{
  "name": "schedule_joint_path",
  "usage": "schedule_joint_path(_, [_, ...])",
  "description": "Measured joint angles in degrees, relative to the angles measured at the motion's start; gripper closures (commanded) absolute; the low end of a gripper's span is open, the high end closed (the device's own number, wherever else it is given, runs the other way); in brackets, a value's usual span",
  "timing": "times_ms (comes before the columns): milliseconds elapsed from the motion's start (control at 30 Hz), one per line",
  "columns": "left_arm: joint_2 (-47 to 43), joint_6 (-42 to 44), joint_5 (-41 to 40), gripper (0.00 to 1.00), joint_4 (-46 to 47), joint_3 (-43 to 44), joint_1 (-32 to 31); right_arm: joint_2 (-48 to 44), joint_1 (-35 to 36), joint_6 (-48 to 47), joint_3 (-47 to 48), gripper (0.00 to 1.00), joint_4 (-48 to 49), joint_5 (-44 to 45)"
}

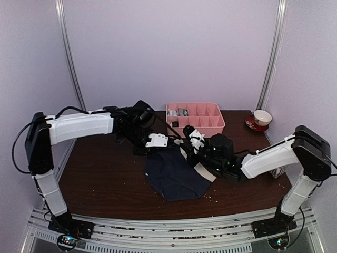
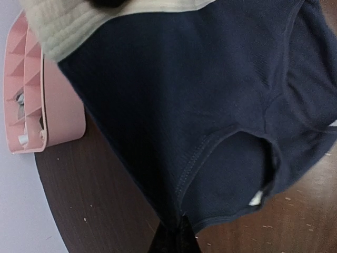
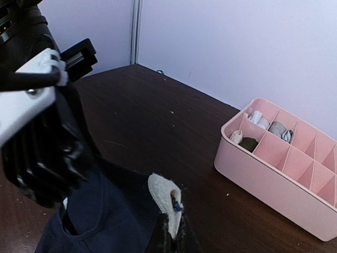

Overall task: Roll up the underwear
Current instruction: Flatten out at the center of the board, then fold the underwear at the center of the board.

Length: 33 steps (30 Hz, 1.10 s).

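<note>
Two grippers meet over the middle of the table (image 1: 105, 179), and both are closed on the same garment. The left gripper (image 2: 176, 232) has its fingers pressed together on the dark hem of the navy underwear (image 2: 200, 105), close to a leg opening. The cloth spreads up and away from the fingertips and fills most of that wrist view, with the cream waistband (image 2: 68, 26) at its far end.

The right gripper (image 3: 171, 237) is clamped on that waistband. A fold of the cream cloth stands just above its fingertips, and the navy body falls away to their left. The black-and-white body of the left gripper sits close by on that same side.

From overhead the navy cloth lies spread on the table just nearer than both grippers. The pink tray (image 3: 274, 174) stands beyond the right fingers and to their right, apart from the cloth. A few small rolled pieces (image 3: 263, 124) lie in its far corner compartments — what they are cannot be told. A cup (image 1: 261, 117) on a saucer stands well off toward the table's far right corner.
</note>
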Motion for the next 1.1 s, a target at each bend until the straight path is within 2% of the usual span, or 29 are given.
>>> schedule_joint_path(100, [11.0,0.8,-2.8,1.00,0.5,9.5,2.1,6.6,-3.1,0.7,4.4,1.00,-0.4,-0.4])
schedule_joint_path(300, [20.3,1.4,-6.9,1.00,2.1,18.3,2.9,11.1,-7.5,1.2,9.0,1.00,-0.8,-1.2])
schedule_joint_path(500, [19.5,1.5,-6.8,1.00,3.3,18.2,2.8,11.3,-9.4,1.1,10.8,0.95,-1.7,-2.4])
schedule_joint_path(633, [15.1,1.8,-4.2,1.00,3.8,14.1,2.8,11.2,-9.7,0.7,10.8,0.94,-2.6,-3.3])
schedule_joint_path(867, [9.3,2.4,0.7,1.00,3.4,13.2,1.9,10.0,-12.2,0.2,10.8,0.75,-5.0,-4.9])
schedule_joint_path(1100, [10.7,1.9,1.7,1.00,1.2,13.2,-2.5,9.8,-14.3,0.1,11.5,0.73,-6.8,-5.0])
